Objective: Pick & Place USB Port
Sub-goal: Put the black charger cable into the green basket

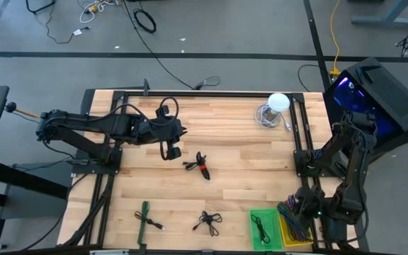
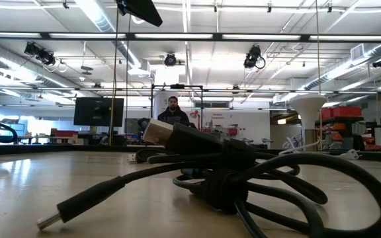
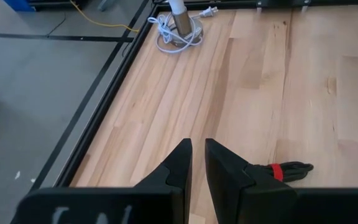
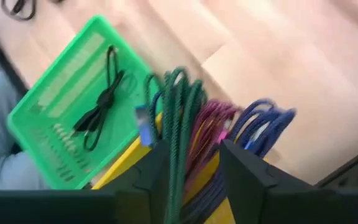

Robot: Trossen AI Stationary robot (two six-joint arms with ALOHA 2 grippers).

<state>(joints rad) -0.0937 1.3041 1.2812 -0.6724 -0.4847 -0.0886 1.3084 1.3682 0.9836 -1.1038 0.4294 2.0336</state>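
Closest to my table-level camera lies a coiled black USB cable (image 2: 230, 175), its bare plug end pointing toward the lens; I cannot tell which of the table's bundles it is. From overhead I count three loose black cable bundles on the bare wood: one on a green strip (image 1: 144, 218) at the near edge, one plain bundle (image 1: 207, 222) beside it, and one with a red tie (image 1: 200, 166) at mid-table. A fourth black cable (image 4: 101, 99) lies inside the green plastic mesh basket (image 1: 256, 229) at the near right corner.

My right gripper (image 4: 194, 165) hangs over the yellow tray (image 1: 290, 237) beside that basket, fingers parted, with green, magenta and blue braided cables (image 4: 185, 118) between and beyond them; I cannot tell whether it grips any.

My left gripper (image 3: 196, 163) hovers above mid-table near the red-tied bundle, fingers nearly together, holding nothing.

At the far right a white lamp (image 1: 278, 103) stands with its white cord coiled around its base. I can read no lettering anywhere.
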